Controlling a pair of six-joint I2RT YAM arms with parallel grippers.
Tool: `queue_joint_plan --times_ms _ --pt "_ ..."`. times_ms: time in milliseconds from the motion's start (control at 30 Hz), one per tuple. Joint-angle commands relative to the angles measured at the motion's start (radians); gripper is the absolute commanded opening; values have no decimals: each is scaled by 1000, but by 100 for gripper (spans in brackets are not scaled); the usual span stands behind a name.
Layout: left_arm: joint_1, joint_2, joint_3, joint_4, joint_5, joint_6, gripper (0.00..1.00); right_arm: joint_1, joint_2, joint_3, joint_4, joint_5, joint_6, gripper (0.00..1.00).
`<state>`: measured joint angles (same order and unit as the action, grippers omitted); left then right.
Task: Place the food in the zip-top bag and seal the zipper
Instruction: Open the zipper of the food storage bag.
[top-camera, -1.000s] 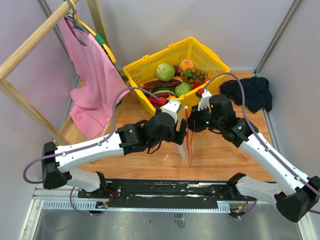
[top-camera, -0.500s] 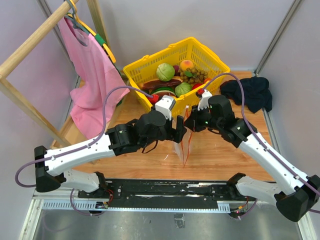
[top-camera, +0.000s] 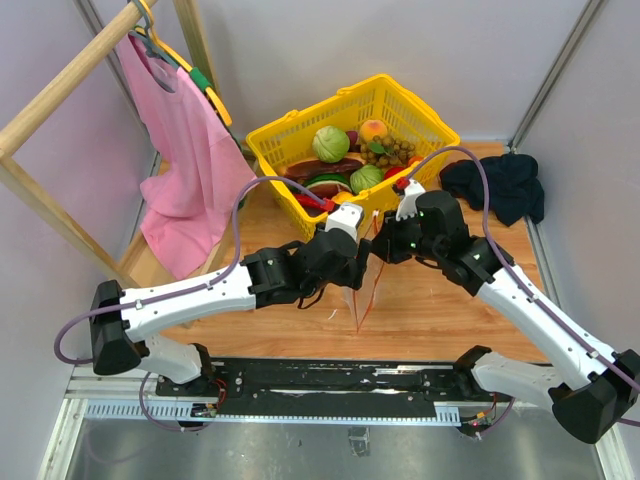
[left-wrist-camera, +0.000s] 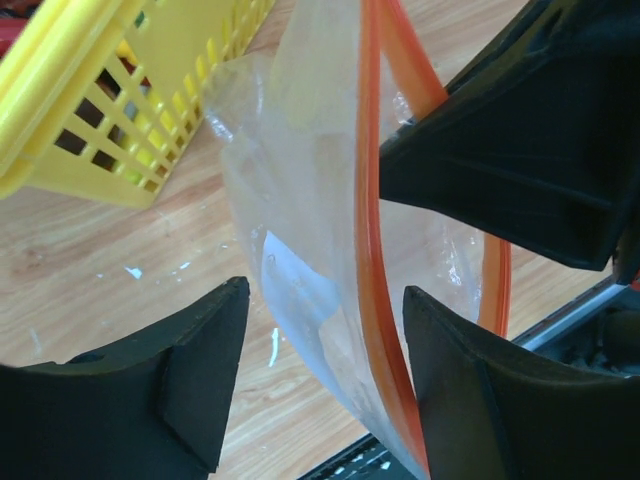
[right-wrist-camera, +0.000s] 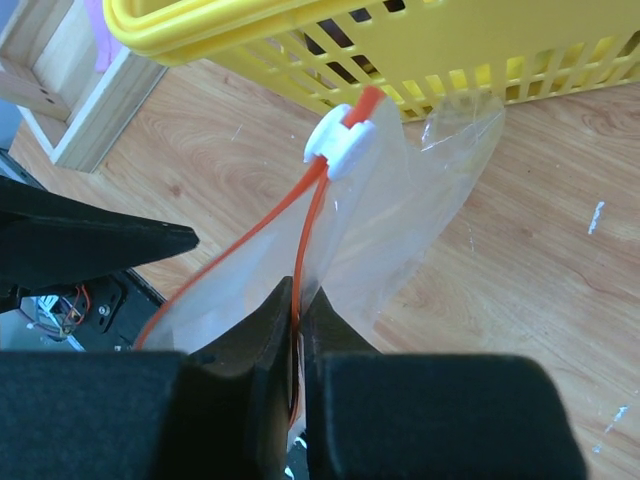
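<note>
The clear zip-top bag (top-camera: 365, 292) hangs between my two grippers above the wood floor, its mouth partly spread. My right gripper (right-wrist-camera: 300, 320) is shut on one lip of the red-orange zipper (right-wrist-camera: 312, 215), below the white slider (right-wrist-camera: 345, 150). My left gripper (left-wrist-camera: 325, 380) is open, its jaws standing on either side of the other zipper lip (left-wrist-camera: 372, 240) and the bag wall (left-wrist-camera: 300, 270). In the top view the left gripper (top-camera: 357, 268) faces the right gripper (top-camera: 380, 250). The food lies in the yellow basket (top-camera: 285, 130): a green cabbage (top-camera: 330, 143), a dark purple piece (top-camera: 325, 167), a red piece (top-camera: 312, 200).
The yellow basket (right-wrist-camera: 300, 40) stands just behind the bag. A pink garment (top-camera: 180, 140) hangs on a wooden rack (top-camera: 60, 95) at the left. A dark cloth (top-camera: 500, 185) lies at the right. A black rail (top-camera: 340, 375) runs along the near edge.
My left gripper drew back to the left, then came in again to the bag's mouth. The bag's lower end swung left. My right gripper kept its hold.
</note>
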<state>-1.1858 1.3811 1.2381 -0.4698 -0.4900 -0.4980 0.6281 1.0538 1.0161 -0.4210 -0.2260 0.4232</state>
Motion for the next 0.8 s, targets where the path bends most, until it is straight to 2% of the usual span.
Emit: queue_joint_plan --times_ms 0,267,400,633,767 --pt "2 -5 43 -43 -80 -1 61 12 -21 -13 -17 61 -9 8" --pt "1 0 51 -58 -100 1 27 13 -41 6 -59 74 -24 16" --pt "1 8 61 -61 -112 -6 2 13 -50 13 -86 87 -18 26" --pt "1 27 91 -84 -130 -30 0 38 -50 24 -152 155 -4 47" --pt "1 35 127 -143 -152 -44 1 56 -48 39 -205 216 -25 49"
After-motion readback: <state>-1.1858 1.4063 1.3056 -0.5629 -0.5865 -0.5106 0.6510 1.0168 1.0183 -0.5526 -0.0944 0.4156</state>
